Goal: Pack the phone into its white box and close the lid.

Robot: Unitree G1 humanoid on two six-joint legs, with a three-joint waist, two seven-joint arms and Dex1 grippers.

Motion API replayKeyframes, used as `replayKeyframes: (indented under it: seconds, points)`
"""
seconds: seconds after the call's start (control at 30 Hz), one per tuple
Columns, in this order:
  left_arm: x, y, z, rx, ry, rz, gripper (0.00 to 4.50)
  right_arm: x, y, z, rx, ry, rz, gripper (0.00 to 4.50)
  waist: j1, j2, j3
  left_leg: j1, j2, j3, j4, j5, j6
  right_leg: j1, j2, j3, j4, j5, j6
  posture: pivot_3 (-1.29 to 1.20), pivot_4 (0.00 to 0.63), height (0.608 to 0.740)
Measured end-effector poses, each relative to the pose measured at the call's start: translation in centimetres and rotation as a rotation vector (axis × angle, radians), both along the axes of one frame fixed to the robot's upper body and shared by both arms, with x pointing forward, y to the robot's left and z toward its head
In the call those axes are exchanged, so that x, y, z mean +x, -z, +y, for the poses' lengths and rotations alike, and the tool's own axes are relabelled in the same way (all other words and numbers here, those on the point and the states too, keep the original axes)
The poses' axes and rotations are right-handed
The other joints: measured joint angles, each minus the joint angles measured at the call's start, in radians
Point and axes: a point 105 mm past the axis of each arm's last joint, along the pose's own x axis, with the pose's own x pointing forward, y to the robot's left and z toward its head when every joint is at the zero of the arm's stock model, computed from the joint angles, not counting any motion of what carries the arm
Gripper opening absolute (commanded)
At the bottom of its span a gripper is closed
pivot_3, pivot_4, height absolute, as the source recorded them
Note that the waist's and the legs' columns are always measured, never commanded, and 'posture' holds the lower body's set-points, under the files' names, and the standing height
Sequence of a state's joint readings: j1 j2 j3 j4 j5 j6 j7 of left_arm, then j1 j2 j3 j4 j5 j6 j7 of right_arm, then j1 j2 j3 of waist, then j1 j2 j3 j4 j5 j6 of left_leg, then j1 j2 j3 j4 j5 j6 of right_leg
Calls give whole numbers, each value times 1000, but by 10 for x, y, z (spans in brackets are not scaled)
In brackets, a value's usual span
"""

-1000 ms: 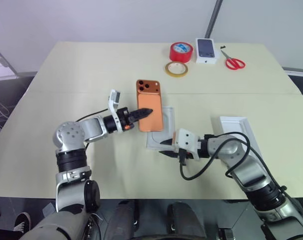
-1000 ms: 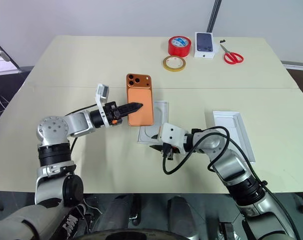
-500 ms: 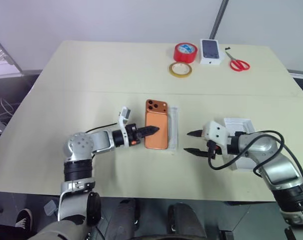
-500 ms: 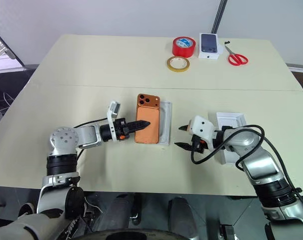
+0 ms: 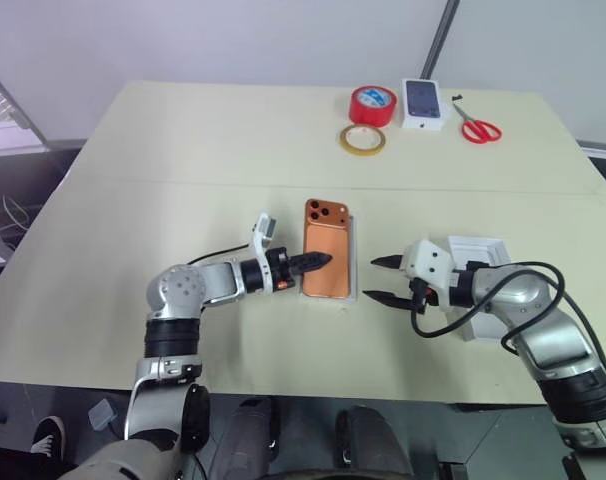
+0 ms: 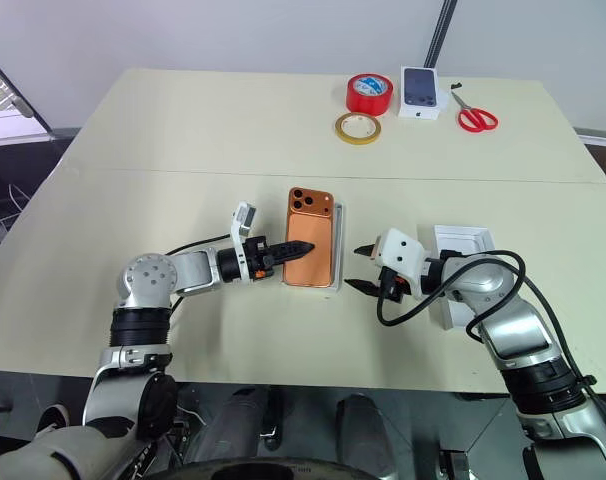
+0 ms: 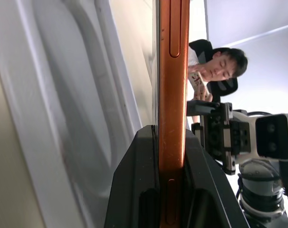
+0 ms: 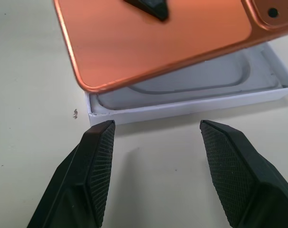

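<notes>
now the phone (image 5: 327, 249) is clamped in the left gripper (image 5: 318, 262), held over the box (image 8: 191, 102); the right gripper (image 5: 380, 279) is spread apart beside it.

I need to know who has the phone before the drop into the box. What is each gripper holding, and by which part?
The left gripper pinches the phone across its long side edge, over the white box. The right gripper is open, holding nothing.

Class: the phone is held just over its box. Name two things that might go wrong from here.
1. The phone hangs tilted above the box; released so, it may catch a wall instead of seating.
2. The left gripper pinches the phone from one side only, so it might slip.
</notes>
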State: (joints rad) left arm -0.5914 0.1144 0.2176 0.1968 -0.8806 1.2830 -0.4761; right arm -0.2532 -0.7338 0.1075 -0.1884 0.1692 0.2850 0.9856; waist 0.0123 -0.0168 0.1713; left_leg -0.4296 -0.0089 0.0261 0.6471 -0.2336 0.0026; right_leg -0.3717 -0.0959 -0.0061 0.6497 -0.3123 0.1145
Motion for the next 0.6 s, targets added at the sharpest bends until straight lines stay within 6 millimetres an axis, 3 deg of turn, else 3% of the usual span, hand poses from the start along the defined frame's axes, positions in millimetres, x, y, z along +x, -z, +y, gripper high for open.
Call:
replayKeyframes:
  seconds: [0.1,0.13,0.17,0.3,0.6]
  points:
    - [1,3,1,4,-6,13,71,0,0,0,-2,3,-4,2950,0,0,0,0,0,0,0,0,0,0,0,0,0,0,0,0,150,728]
    - [1,5,0,1,-6,21,1014,1,0,0,-5,5,-7,3007,0,0,0,0,0,0,0,0,0,0,0,0,0,0,0,0,150,728]
    - [2,5,0,-3,-7,29,1262,1,0,0,-7,5,-9,3007,0,0,0,0,0,0,0,0,0,0,0,0,0,0,0,0,150,728]
    - [4,0,-3,-6,-1,8,3187,1,0,-1,-8,9,-14,3007,1,0,0,0,0,0,0,0,0,1,0,0,0,0,0,0,150,728]
    - [6,-7,3,42,-4,-37,3187,1,2,1,-13,10,-15,3007,-2,0,0,1,0,0,0,1,-1,1,1,0,0,0,0,0,150,728]
